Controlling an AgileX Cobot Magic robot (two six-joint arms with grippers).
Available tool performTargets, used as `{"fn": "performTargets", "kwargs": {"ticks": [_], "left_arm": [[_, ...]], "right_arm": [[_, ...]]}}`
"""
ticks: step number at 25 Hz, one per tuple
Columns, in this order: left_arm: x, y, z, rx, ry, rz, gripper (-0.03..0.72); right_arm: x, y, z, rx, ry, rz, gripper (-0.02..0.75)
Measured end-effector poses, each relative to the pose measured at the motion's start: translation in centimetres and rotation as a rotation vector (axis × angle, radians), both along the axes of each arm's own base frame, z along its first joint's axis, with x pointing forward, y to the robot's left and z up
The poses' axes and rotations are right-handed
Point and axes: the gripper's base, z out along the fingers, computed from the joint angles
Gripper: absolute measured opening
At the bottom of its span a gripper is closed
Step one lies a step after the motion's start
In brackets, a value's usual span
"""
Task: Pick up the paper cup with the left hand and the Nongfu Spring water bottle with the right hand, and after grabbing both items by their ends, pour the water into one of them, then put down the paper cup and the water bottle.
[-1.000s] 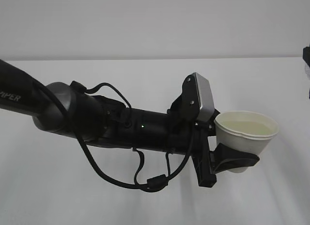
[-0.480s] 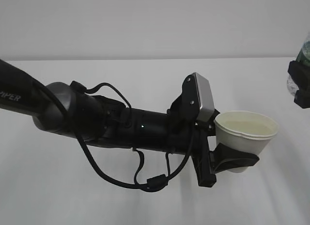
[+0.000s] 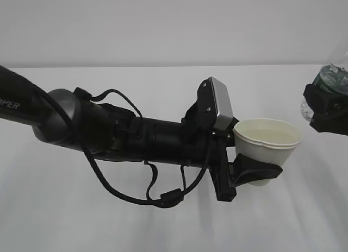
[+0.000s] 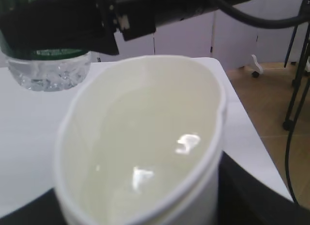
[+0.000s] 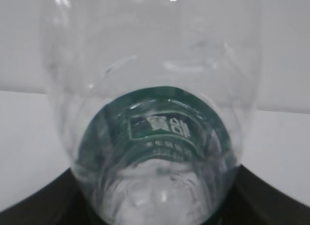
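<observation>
Left hand (image 3: pixel 247 170) comes in from the left edge of the exterior view, thick black arm with looping cables (image 3: pixel 136 192), grey block (image 3: pixel 217 104) on top near the jaws. Jaws clamped around the lower wall of the paper cup (image 3: pixel 266 143); cup is upright, held clear above the white table (image 3: pixel 81 219). Rim is squeezed a bit oval in the left wrist view. Water (image 4: pixel 145 157) sits in the cup, surface level, well below the rim, two glints on it.

Free room: bare table under and in front of the arm, open gap between the cup rim and the right-side gripper. Table's back edge runs straight across behind the arm against the plain wall (image 3: pixel 163 24).

Right hand (image 3: pixel 326 112) is partly cut off by the right frame edge, at about cup-rim height. It's closed on the Nongfu Spring water bottle (image 3: pixel 333 78); green label band shows just above the black jaws. Right wrist view looks along the clear bottle, label seen through the plastic, black jaw parts at both lower corners.

Left wrist view: bottle bottom just beyond the cup's far rim, not touching. Table's right edge drops to brown floor (image 4: pixel 271 104), stand legs (image 4: pixel 295 79) there.
</observation>
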Motion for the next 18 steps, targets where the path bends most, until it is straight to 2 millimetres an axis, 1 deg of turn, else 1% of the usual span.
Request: {"fn": "performTargets", "kwargs": {"ticks": [5,11,16,18], "left_arm": [[0.0,0.0,0.0,0.000,0.000,0.000,0.424],[0.1,0.0,-0.1,0.013,-0.002,0.008,0.424],[0.1,0.0,-0.3,0.024,-0.002,0.015,0.424],[0.2,0.0,-0.3,0.025,-0.002,0.016,0.424]], "right_arm": [[0.5,0.0,-1.3,0.032,0.001,-0.008,0.447],[0.7,-0.2,-3.0,0.044,0.063,-0.030,0.447],[0.9,-0.3,-4.9,0.048,0.134,-0.041,0.447],[1.2,-0.3,-5.3,0.047,0.145,-0.044,0.447]]}}
